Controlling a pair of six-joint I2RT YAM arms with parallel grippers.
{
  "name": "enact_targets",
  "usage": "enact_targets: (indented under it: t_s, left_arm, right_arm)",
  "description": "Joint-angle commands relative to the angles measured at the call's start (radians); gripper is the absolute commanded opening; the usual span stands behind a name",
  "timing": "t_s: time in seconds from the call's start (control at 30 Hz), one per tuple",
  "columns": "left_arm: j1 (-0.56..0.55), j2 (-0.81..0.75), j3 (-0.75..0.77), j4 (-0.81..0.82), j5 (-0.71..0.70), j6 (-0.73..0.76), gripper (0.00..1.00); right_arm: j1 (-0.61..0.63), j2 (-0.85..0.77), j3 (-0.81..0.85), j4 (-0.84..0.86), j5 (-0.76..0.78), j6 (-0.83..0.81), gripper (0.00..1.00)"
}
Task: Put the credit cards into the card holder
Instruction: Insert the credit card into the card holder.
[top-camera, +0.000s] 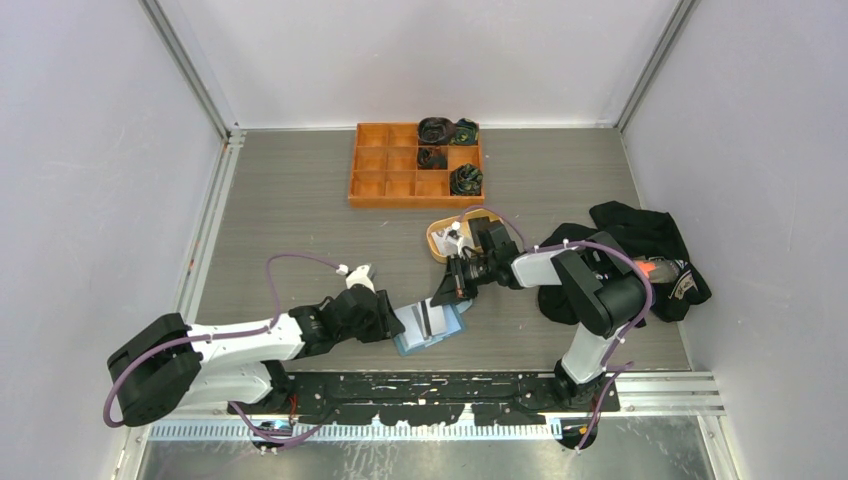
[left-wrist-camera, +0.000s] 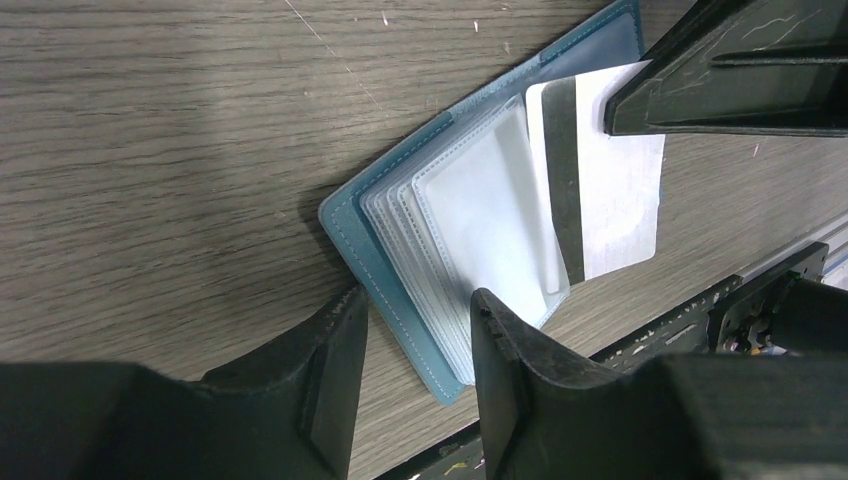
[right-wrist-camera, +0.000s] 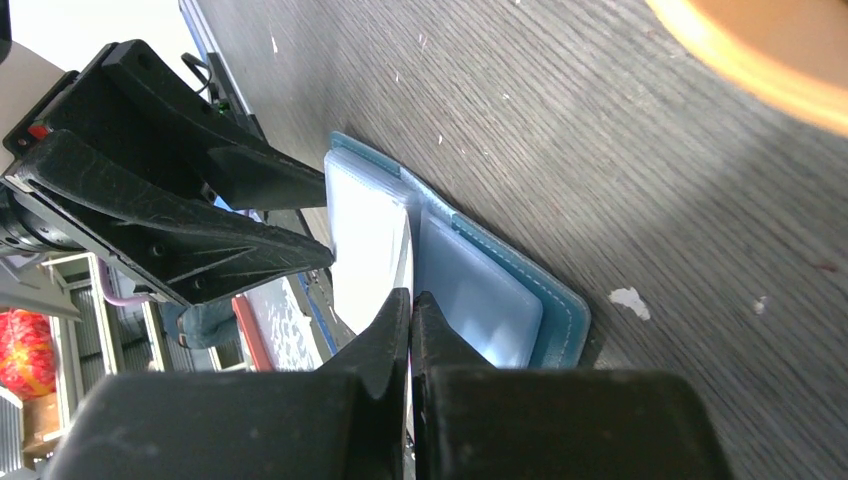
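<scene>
Top view: card holder lies open at near centre of table, between left gripper and right gripper
Left wrist: left gripper fingers apart, straddling card holder's left edge; white credit card on it
Right wrist: right gripper pinched together on credit card

1. The top camera hangs high above and behind the arm bases. It looks down over the whole tabletop, where the card holder shows small and low in the middle.
2. The left wrist camera sits just behind the left pincer, very close over the card holder's left side.
3. The right wrist camera peers low along the right pincer, close in from the holder's far-right side.
4. All three views share the card holder. Each wrist view catches the other pincer beside it, and the left one shows the white credit card.
</scene>
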Motion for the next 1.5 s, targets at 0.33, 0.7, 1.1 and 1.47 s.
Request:
enact_targets:
  t_s: [0.33,0.7,1.1,1.47]
  left_arm:
    - [-0.004,0.017,0.009,-0.007,0.003,0.004,0.41]
    - [-0.004,0.055,0.017,0.051,0.021,0.003,0.39]
    - [-0.004,-0.004,-0.009,0.046,0.012,-0.008,0.39]
    - [-0.003,-0.001,-0.030,0.097,0.023,-0.026,0.38]
  right_arm:
    - [0.026,0.026,-0.011,0.001,-0.001,-0.024,0.05]
    - [0.060,0.060,0.031,-0.020,-0.008,-0.027,0.08]
    - [0.039,0.051,0.035,0.012,0.005,0.048,0.08]
    - [0.024,0.020,-0.053,0.223,0.048,0.193,0.04]
